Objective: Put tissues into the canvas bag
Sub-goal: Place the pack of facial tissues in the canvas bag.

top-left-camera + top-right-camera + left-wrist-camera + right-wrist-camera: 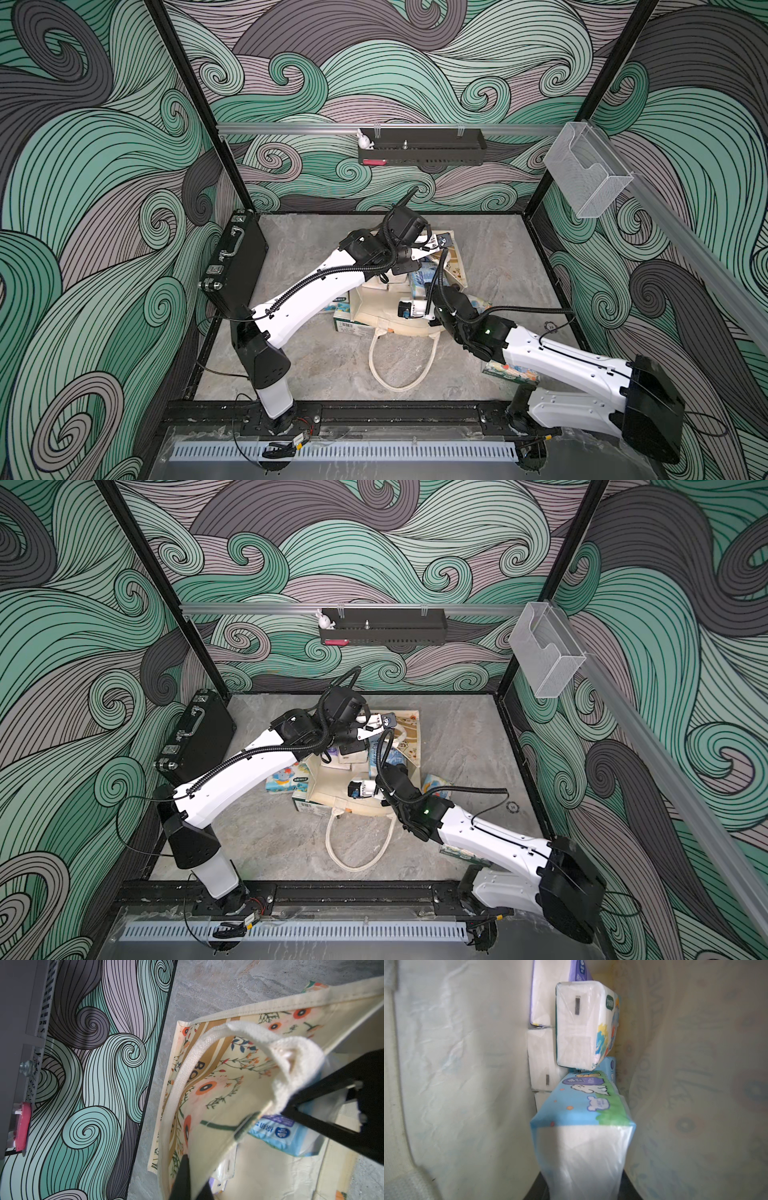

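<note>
Checking both top views first, I find the large cream canvas bag with orange floral print lying on the grey stone-look tabletop, its mouth held agape. Four soft, plastic-wrapped tissue packs lie outside it: a light blue cartoon pack under the left arm, a dark green pack touching the bag's front edge, a second blue pack just beside the bag's right side, and a green-printed pack beneath the right arm. The black hard briefcase stands well apart at the wall, untouched.

In the left wrist view, the left gripper is clamped on the bag's rim, holding the printed side up. A glossy pale blue pack shows in the mouth below.

In the right wrist view, the right gripper is inside the bag, dark jaws pinching the crinkled white end of a sky-blue cartoon-printed pack. Beyond it, stacked at the far end, sit a purple-edged pack, a yellow-and-blue printed pack and two plain white pack ends. The lining is smooth, creased, off-white.

My judgement: slightly over half done; one pack awaits release, and four are left to collect.
</note>
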Controlling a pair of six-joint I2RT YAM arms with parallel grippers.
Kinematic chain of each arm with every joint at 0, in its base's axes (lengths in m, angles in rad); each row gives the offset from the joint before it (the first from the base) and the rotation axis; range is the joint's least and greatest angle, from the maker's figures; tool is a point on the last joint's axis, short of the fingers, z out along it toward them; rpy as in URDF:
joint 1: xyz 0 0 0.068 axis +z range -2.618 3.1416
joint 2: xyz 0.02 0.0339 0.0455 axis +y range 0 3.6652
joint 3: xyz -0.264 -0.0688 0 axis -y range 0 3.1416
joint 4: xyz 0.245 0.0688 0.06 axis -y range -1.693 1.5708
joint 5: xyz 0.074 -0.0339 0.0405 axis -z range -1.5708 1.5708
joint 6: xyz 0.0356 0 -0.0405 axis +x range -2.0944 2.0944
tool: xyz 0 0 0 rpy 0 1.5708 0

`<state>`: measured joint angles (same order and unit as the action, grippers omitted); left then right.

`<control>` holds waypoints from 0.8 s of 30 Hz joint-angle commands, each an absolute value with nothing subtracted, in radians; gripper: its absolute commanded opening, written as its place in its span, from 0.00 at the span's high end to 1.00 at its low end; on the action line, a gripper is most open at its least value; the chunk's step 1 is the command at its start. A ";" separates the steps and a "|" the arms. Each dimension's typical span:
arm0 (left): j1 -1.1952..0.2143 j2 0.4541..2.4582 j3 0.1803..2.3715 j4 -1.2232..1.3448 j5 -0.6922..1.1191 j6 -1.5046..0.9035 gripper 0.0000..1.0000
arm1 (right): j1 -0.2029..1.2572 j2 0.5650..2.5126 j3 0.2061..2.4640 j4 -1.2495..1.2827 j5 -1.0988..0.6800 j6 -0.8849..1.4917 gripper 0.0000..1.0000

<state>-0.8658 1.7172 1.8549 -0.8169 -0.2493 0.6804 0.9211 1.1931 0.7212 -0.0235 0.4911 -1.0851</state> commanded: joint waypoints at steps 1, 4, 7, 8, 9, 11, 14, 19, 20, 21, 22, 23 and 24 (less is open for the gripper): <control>-0.866 1.670 1.914 -0.813 -0.208 0.651 1.00 | 0.917 1.198 0.724 0.121 0.416 -1.082 0.77; -0.866 1.674 1.923 -0.826 -0.191 0.632 1.00 | 0.916 1.223 0.735 0.186 0.366 -1.067 0.77; -0.868 1.671 1.931 -0.840 -0.176 0.608 1.00 | 0.914 1.268 0.773 0.210 0.338 -1.062 0.77; -0.869 1.670 1.933 -0.844 -0.171 0.602 1.00 | 0.914 1.287 0.789 0.214 0.332 -1.064 0.77; -0.870 1.668 1.932 -0.846 -0.169 0.596 1.00 | 0.913 1.310 0.803 0.215 0.328 -1.066 0.77; -0.873 1.663 1.933 -0.851 -0.167 0.585 1.00 | 0.913 1.346 0.827 0.216 0.328 -1.063 0.77; -0.878 1.658 1.934 -0.857 -0.160 0.576 1.00 | 0.910 1.383 0.849 0.250 0.327 -1.029 0.77; -0.885 1.663 1.939 -0.868 -0.156 0.566 1.00 | 0.883 1.395 0.859 0.287 0.255 -0.917 0.78; -0.886 1.666 1.943 -0.871 -0.156 0.562 1.00 | 0.878 1.405 0.860 0.292 0.242 -0.913 0.77; -0.886 1.664 1.947 -0.874 -0.155 0.559 1.00 | 0.872 1.421 0.863 0.299 0.240 -0.913 0.77; -0.887 1.664 1.950 -0.877 -0.152 0.558 1.00 | 0.866 1.437 0.868 0.302 0.242 -0.913 0.76; -0.889 1.665 1.954 -0.880 -0.146 0.554 1.00 | 0.860 1.465 0.876 0.297 0.252 -0.921 0.75; -0.891 1.663 1.957 -0.883 -0.142 0.553 1.00 | 0.855 1.496 0.886 0.290 0.280 -0.932 0.75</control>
<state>-0.8665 1.7145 1.8816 -0.8879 -0.1940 0.5747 0.8665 1.4395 0.8352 0.2138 0.3080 -0.9588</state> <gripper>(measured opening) 0.048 0.327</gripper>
